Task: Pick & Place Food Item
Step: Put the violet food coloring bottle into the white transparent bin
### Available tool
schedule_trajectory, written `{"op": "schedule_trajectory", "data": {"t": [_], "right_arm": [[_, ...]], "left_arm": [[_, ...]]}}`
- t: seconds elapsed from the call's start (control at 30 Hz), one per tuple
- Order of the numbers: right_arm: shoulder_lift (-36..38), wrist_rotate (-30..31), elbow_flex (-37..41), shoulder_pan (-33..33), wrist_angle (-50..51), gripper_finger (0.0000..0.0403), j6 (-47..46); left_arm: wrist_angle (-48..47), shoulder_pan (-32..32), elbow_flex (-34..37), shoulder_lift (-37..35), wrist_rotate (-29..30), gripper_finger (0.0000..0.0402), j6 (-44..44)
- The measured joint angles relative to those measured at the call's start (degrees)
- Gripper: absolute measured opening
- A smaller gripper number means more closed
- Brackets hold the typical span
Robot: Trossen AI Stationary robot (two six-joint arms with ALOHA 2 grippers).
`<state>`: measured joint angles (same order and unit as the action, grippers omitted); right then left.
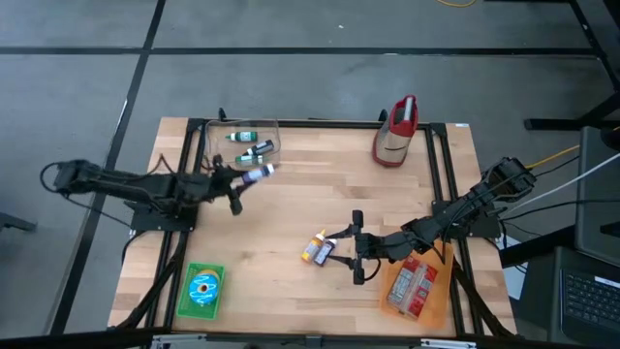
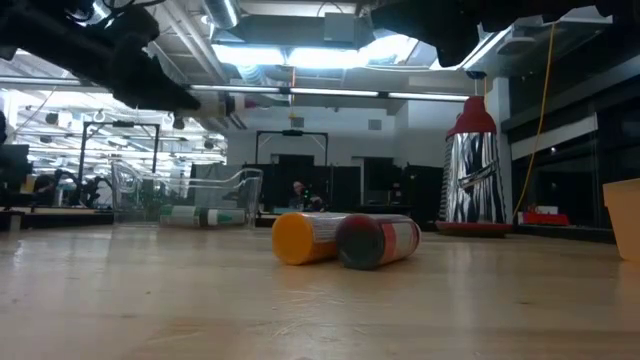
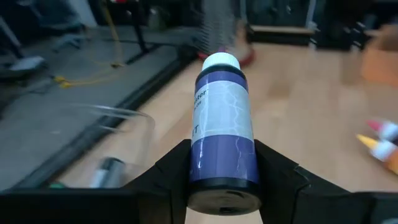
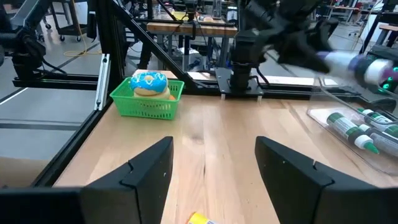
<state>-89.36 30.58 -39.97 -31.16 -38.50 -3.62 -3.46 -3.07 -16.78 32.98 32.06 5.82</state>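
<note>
Left gripper [image 1: 254, 175] sits in the upper left part of the high view, jaws pinching a purple bottle [image 1: 260, 174] by its base end — white cap pointing out past the fingertips, body nearly level, lifted off the desk [image 1: 291, 208]. In the left wrist view the bottle [image 3: 222, 134] fills the gap between the two dark fingers [image 3: 171, 171], so the hold looks snug. It hangs just below the clear bin [image 1: 242, 145] at the desk's upper left, which already has green-capped bottles [image 1: 254, 150] lying in it. My guess: this one is headed for the same bin, held lengthwise so it can be laid in flat.

Right gripper [image 1: 356, 248] is lower centre-right in the high view, jaws spread wide and empty, just right of two small bottles [image 1: 318, 249] lying side by side on the desk — likely next in line. In the low view those two [image 2: 345, 238] rest touching each other, ends toward the camera.

Other items, untouched: green basket with a blue-iced donut [image 1: 202, 288] at lower left, orange tray with a red packet [image 1: 415, 284] at lower right under the right arm, silver-and-red box grater standing at upper right.
</note>
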Motion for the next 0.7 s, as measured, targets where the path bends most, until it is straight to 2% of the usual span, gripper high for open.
{"op": "schedule_trajectory", "data": {"t": [0.17, 0.33, 0.57, 0.7], "right_arm": [[0.00, 0.00, 0.00, 0.00, 0.00, 0.0230, 0.02], [0.00, 0.00, 0.00, 0.00, -0.01, 0.0230, 0.02], [0.00, 0.00, 0.00, 0.00, 0.00, 0.0230, 0.09], [0.00, 0.00, 0.00, 0.09, -0.01, 0.0230, 0.15]], "left_arm": [[-1.75, 9.70, -0.07, -4.21, -5.15, 0.0132, -3.85], [-5.82, 21.24, -0.07, -4.18, -13.80, 0.0132, -5.07], [-3.65, 36.09, -0.07, -3.99, -27.85, 0.0132, -6.70], [-3.66, 43.57, -0.07, -3.77, -33.34, 0.0132, -7.54]]}}
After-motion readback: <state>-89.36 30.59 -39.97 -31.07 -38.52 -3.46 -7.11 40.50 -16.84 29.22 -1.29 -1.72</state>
